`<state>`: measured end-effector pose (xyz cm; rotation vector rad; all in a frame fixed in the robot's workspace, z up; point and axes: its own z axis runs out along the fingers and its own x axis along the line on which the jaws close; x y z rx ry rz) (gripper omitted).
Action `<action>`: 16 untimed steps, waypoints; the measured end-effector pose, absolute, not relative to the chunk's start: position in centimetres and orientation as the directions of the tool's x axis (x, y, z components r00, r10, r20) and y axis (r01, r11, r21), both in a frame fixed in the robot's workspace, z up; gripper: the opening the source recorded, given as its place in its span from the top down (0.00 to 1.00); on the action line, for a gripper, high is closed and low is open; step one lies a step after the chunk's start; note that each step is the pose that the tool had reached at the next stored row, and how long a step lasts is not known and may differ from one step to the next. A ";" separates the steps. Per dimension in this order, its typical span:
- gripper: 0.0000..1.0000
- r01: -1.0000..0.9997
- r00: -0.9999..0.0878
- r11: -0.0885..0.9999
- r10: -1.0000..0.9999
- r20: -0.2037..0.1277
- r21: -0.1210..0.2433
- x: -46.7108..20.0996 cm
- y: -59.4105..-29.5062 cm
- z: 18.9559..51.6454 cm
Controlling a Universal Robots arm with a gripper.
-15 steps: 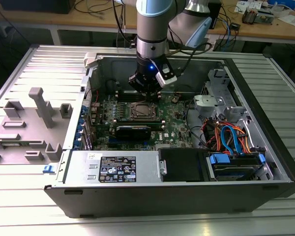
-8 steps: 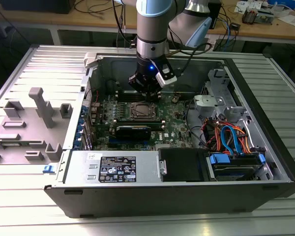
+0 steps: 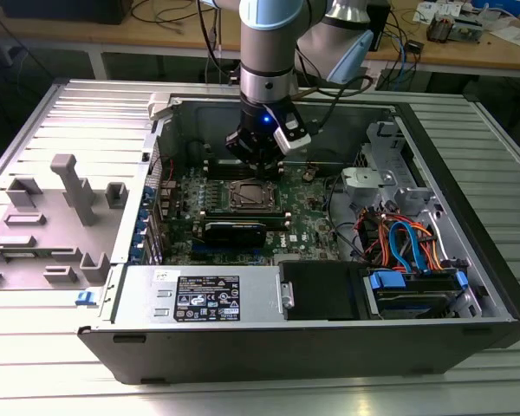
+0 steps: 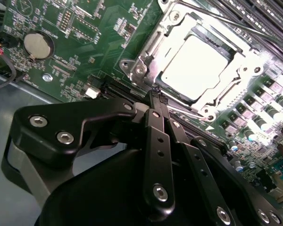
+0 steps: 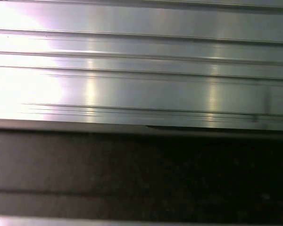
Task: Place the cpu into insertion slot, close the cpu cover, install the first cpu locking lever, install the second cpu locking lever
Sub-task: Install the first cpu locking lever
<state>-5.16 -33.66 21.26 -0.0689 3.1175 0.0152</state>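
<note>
Exterior view first: the gripper (image 3: pixel 258 165) hangs straight down from the arm inside an open computer case (image 3: pixel 468 260), its tip just above the far edge of the insertion slot (image 3: pixel 249 196) on the green motherboard (image 3: pixel 308 227). A blue light glows on the wrist. A black card (image 3: pixel 235 230) sits on the near side of the slot from the gripper, and a silver-grey power supply (image 3: pixel 199 297) with a label lies further toward the front of the case. Off to the exterior view's right of the gripper are orange and blue cables (image 3: pixel 407 243) and a drive bay. Outside the case, on the exterior view's left, grey fixtures (image 3: pixel 74 186) stand on a ribbed metal table (image 3: pixel 52 364).

Second wrist view looks down past the gripper (image 4: pixel 156 99): the black fingers (image 4: pixel 154 123) are drawn together into one narrow tip, holding nothing. That tip rests right at the metal rim of the insertion slot (image 4: pixel 141 68), whether touching or just above I cannot tell. Beyond the tip, the cpu (image 4: pixel 195 66) lies flat in the slot, its bright metal top showing through the window of the cpu cover (image 4: pixel 236 77), which lies down flat over it. A round coin cell battery (image 4: pixel 38 44) sits on the motherboard (image 4: pixel 89 28) well off to one side of the fingers.

First wrist view shows ribbed shiny metal (image 5: pixel 141 70) above a dark band (image 5: pixel 141 174).
</note>
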 end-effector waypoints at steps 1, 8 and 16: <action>0.89 -0.044 -0.999 0.999 -0.044 -0.023 0.009 -5.3 -33.7 21.3; 0.89 -0.046 -0.999 0.999 -0.046 -0.023 0.009 -5.3 -33.4 21.3; 0.89 -0.046 -0.999 0.999 -0.046 -0.023 0.009 -4.9 -33.3 20.9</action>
